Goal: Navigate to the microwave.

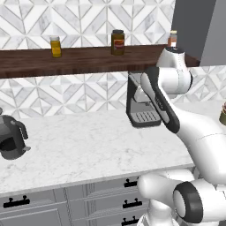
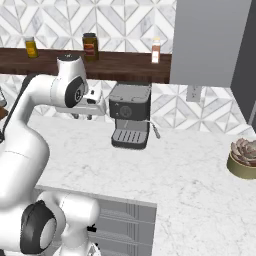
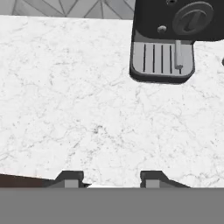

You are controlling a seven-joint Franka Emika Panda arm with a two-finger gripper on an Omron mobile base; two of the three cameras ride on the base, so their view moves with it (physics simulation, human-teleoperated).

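The microwave is out of view. My gripper (image 3: 110, 180) hangs open above the white marble counter (image 3: 78, 100), with nothing between its two dark fingertips (image 3: 70, 177). In the right base view the hand (image 2: 94, 104) sits just left of a dark espresso machine (image 2: 130, 120), held above the counter. The same machine stands at the top right of the hand view, its grey drip tray (image 3: 162, 59) facing me.
A dark wooden shelf (image 1: 84, 59) on the tiled wall carries three jars. A dark round appliance (image 1: 11, 137) sits at the counter's left. A potted succulent (image 2: 243, 157) stands at the right, under a tall grey cabinet (image 2: 210, 40). Grey drawers (image 1: 101, 203) run below the counter.
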